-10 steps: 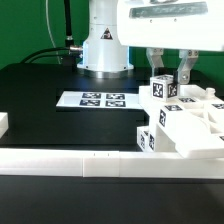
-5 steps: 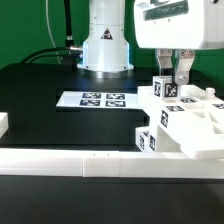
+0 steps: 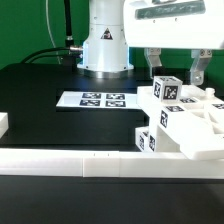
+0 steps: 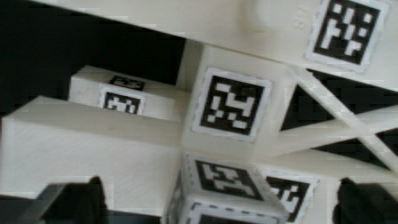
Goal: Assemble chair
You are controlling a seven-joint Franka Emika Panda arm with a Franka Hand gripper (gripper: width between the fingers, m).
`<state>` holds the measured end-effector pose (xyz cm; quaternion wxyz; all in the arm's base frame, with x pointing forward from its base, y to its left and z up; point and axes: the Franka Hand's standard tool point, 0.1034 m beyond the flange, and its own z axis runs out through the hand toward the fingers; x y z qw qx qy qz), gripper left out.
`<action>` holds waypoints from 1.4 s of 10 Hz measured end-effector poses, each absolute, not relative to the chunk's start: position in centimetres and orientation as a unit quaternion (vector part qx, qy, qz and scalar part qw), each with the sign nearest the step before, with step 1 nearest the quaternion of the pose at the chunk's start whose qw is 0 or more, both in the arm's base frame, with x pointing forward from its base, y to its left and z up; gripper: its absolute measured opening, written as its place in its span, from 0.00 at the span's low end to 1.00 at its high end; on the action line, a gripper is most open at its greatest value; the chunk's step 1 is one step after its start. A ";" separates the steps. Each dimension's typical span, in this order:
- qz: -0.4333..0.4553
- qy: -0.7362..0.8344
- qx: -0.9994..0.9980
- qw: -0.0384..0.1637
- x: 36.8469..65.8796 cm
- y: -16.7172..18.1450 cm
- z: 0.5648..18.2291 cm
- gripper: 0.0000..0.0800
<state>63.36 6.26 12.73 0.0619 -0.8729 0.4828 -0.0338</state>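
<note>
The chair (image 3: 186, 126) is a white blocky body of tagged pieces at the exterior view's right, against the rail. A short square post (image 3: 166, 90) with a black-and-white tag stands upright on its top. My gripper (image 3: 174, 68) is open, one finger on each side of the post's upper end and clear of it. In the wrist view the tagged post (image 4: 238, 186) sits between the two dark fingers (image 4: 71, 202), with the gripper (image 4: 214, 206) spread wide around it. The chair's slanted brace bars (image 4: 338, 112) and another tagged face (image 4: 231, 100) lie beyond.
The marker board (image 3: 95, 100) lies flat on the black table at centre. A long low white border rail (image 3: 70, 161) runs along the front. A small white block (image 3: 3, 124) sits at the left edge. The arm's base (image 3: 105, 45) stands behind.
The fingers were close together at the post's top earlier; now they have spread apart and let go of the post. The post stays upright on the chair.
</note>
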 end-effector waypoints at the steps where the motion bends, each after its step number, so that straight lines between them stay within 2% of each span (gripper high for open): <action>1: -0.035 0.465 -0.882 0.061 63.3 6.3 12.7 0.81; 6: -0.048 0.186 -0.981 0.039 63.5 5.5 12.9 0.81; 7: -0.052 0.122 -0.991 0.029 63.7 5.5 12.9 0.81; 13: -0.061 -0.085 -0.994 0.008 63.8 5.2 12.8 0.81; 14: -0.061 -0.085 -0.995 0.008 63.8 5.2 12.8 0.67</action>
